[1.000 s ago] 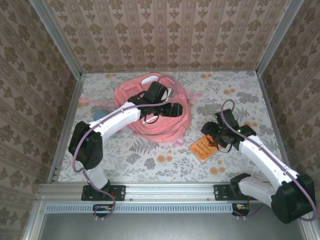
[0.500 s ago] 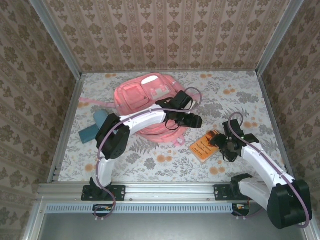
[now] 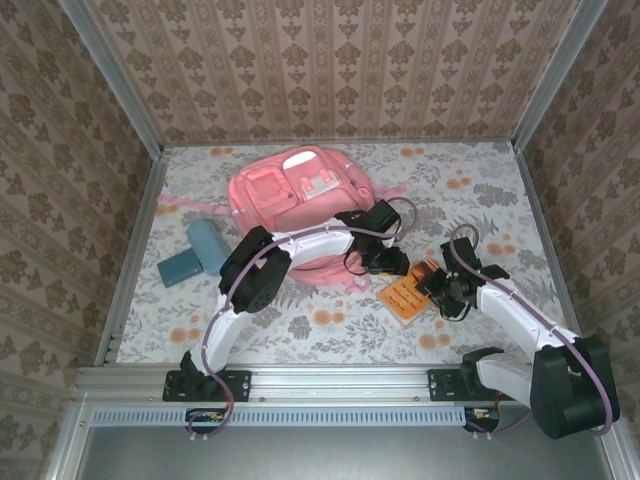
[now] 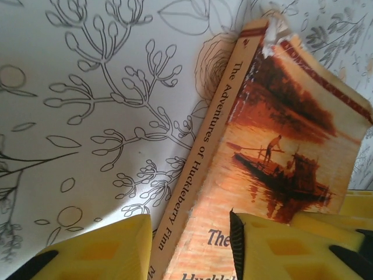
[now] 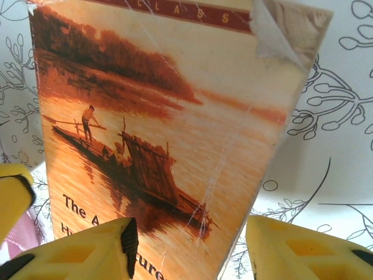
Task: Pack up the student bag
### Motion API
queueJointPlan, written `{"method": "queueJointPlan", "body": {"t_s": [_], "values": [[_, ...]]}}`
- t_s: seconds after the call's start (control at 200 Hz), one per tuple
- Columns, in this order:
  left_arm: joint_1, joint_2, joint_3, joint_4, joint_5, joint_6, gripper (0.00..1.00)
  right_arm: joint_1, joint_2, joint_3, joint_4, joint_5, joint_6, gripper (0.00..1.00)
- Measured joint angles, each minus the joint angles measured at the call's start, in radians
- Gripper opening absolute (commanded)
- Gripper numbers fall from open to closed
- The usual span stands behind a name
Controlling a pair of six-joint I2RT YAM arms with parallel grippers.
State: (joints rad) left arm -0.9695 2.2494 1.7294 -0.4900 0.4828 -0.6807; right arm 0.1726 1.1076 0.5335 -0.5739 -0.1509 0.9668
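Pink student bag lies flat at far-centre; Huck Finn paperback sits near its front-right, apart.
L gripper spread astride spine, R gripper spread about other long edge, neither pinching yet. Best, I'd judge: close evenly, lift level, spare the peeling cover.
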Motion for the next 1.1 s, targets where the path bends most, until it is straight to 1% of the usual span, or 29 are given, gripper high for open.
{"method": "queueJointPlan", "body": {"t_s": [0.095, 0.225, 0.31, 0.38, 0.47, 0.53, 0.57, 0.61, 0.655, 0.705, 0.775, 0.83, 0.895, 1.1], "values": [[-0.005, 0.012, 0.012, -0.005, 0.012, -0.004, 0.34, 0.0, 0.01, 0.004, 0.0, -0.007, -0.009, 0.39], [-0.003, 0.023, 0.026, -0.015, 0.014, -0.008, 0.29, -0.002, 0.029, 0.019, -0.01, -0.015, -0.024, 0.31], [-0.001, 0.028, 0.027, -0.018, 0.011, -0.008, 0.28, -0.007, 0.029, 0.029, -0.021, -0.016, -0.027, 0.26], [0.002, 0.031, 0.027, -0.023, 0.006, -0.008, 0.27, -0.007, 0.029, 0.04, -0.029, -0.016, -0.031, 0.2], [0.003, 0.034, 0.028, -0.027, 0.002, -0.008, 0.26, -0.008, 0.029, 0.05, -0.036, -0.015, -0.039, 0.14], [0.003, 0.035, 0.03, -0.029, 0.0, -0.008, 0.26, -0.008, 0.029, 0.051, -0.039, -0.014, -0.047, 0.14], [0.003, 0.035, 0.032, -0.031, 0.0, -0.008, 0.26, -0.008, 0.03, 0.051, -0.04, -0.014, -0.048, 0.17], [0.002, 0.035, 0.032, -0.032, 0.0, -0.008, 0.27, -0.009, 0.034, 0.051, -0.041, -0.012, -0.051, 0.28], [0.002, 0.036, 0.032, -0.032, 0.0, -0.008, 0.27, -0.009, 0.043, 0.051, -0.041, -0.009, -0.049, 0.37], [0.001, 0.039, 0.034, -0.033, 0.004, -0.008, 0.27, -0.008, 0.059, 0.052, -0.035, -0.007, -0.063, 0.46], [-0.002, 0.045, 0.04, -0.033, 0.011, -0.008, 0.28, -0.008, 0.078, 0.052, -0.032, 0.001, -0.074, 0.56], [-0.005, 0.045, 0.04, -0.033, 0.011, -0.008, 0.28, -0.008, 0.086, 0.052, -0.03, 0.008, -0.075, 0.59], [-0.006, 0.045, 0.041, -0.033, 0.012, -0.008, 0.28, -0.008, 0.091, 0.052, -0.024, 0.008, -0.078, 0.6], [-0.006, 0.045, 0.041, -0.034, 0.013, -0.009, 0.28, -0.009, 0.13, 0.051, 0.033, -0.024, -0.078, 0.6]]}}
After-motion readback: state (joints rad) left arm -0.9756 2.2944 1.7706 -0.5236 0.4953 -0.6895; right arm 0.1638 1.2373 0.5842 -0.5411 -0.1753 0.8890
